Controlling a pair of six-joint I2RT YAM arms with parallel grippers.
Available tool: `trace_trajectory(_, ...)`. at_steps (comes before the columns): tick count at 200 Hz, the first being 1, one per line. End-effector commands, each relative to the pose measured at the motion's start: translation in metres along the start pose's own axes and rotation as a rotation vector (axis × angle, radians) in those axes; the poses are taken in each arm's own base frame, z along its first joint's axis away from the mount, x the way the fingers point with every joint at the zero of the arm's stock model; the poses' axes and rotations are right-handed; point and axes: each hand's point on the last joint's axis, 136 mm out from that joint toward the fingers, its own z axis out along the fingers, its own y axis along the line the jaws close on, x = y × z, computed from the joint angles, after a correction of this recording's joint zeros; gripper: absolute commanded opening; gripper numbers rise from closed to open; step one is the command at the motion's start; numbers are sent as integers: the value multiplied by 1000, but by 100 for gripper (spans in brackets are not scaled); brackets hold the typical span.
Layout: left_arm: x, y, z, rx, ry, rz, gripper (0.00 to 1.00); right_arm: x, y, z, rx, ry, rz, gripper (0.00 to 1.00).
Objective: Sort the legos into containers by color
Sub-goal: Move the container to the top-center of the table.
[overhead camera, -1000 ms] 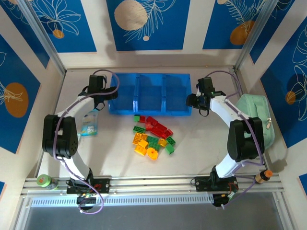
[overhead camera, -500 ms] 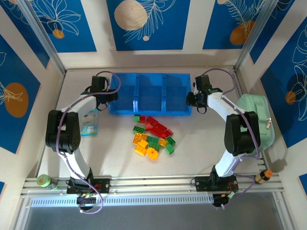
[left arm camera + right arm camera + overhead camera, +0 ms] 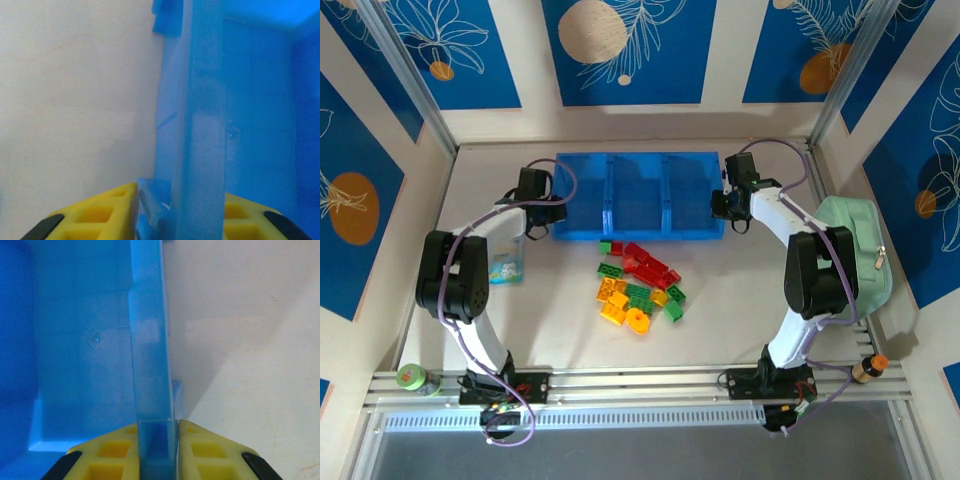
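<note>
My left gripper (image 3: 549, 207) sits at the 9 o'clock end of the blue tray (image 3: 636, 158), and my right gripper (image 3: 721, 205) sits at its 3 o'clock end, so I have the tray between my two arms. The tray lies toward 12 o'clock on the table (image 3: 750, 300), with its three compartments side by side.

At my left wrist, my yellow fingers (image 3: 95, 217) straddle the tray's end wall (image 3: 200, 130). One is inside against the wall, and the other is outside, pressed on a small lip that juts from it. They are clamped on the tray. At my right wrist, both fingers (image 3: 210, 452) squeeze the opposite end wall (image 3: 150, 340) with no gap on either side.

The legos (image 3: 640, 286) lie in a loose heap on the table, just toward 6 o'clock from the tray's middle compartment and close to its near wall. Red bricks (image 3: 648, 263) lie at the heap's 12 o'clock side. A round yellow-orange disc (image 3: 637, 320) is at its 6 o'clock edge, and a green brick (image 3: 673, 309) at about 4 o'clock.

A mint-green zippered case (image 3: 855, 250) rests at the table's 3 o'clock edge. A small blue-and-white packet (image 3: 506, 262) lies toward 9 o'clock, beside my left arm.
</note>
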Motion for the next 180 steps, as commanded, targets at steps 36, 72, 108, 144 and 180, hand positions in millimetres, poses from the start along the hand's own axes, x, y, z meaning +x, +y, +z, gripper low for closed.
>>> trace_trajectory(36, -2, -26, -5, 52, -15, 7, 24, -11, -9, -5, 18, 1, 50, 13)
trace_trajectory(72, 2, -34, -3, 51, -12, 18, 23, -14, -10, -8, 20, -1, 48, 13)
trace_trajectory(108, -6, -29, -8, 14, -27, 33, 23, -9, -4, -6, 4, 8, 38, 13)
trace_trajectory(144, -23, -31, -4, 3, -24, 64, 24, -7, -2, 4, -2, 28, 39, 13)
trace_trajectory(180, -36, -35, -2, 3, -29, 83, 28, -13, -1, 7, -1, 45, 38, 16)
